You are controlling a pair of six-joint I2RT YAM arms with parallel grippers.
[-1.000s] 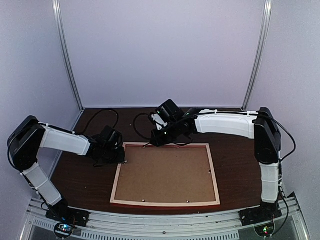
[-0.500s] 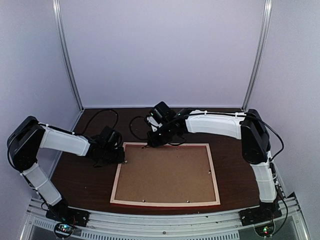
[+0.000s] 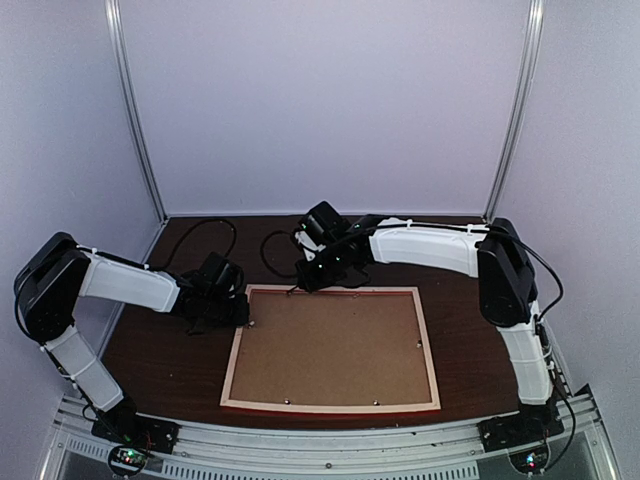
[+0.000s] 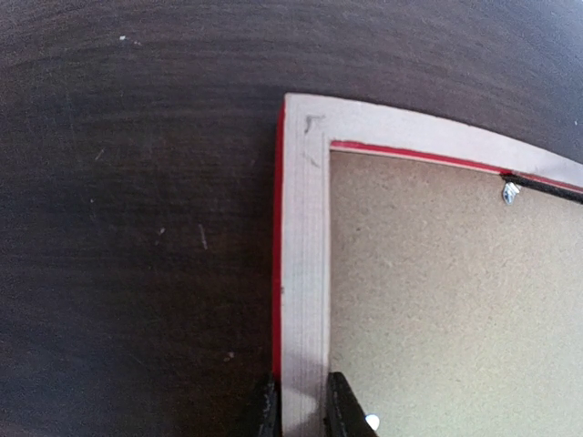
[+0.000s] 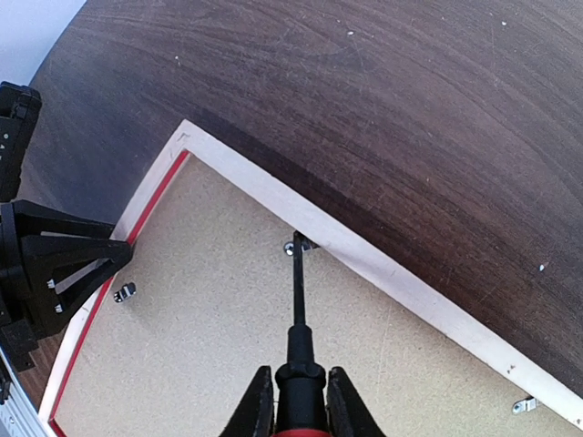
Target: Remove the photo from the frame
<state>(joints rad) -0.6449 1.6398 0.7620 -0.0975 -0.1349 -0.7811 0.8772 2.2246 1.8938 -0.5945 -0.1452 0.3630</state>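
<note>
Right wrist view: right jaws are clamping a screwdriver [image 5: 300,350] whose tip is meeting a clip [image 5: 291,247] ahead, left jaws are pinching the frame [image 4: 305,273], and the backing board [image 5: 228,364] is not yet out.

Pale lilac walls [image 3: 330,100], metal corner posts [image 3: 135,110] — dark wood table [image 3: 455,320].

We cannot see the front of the thin red, pale-rimmed frame [image 3: 330,406], face down on the dark wooden worktop [image 3: 165,368]. The black-shafted tool [image 5: 296,300] has its red handle cut off at the right wrist view's bottom edge.
</note>
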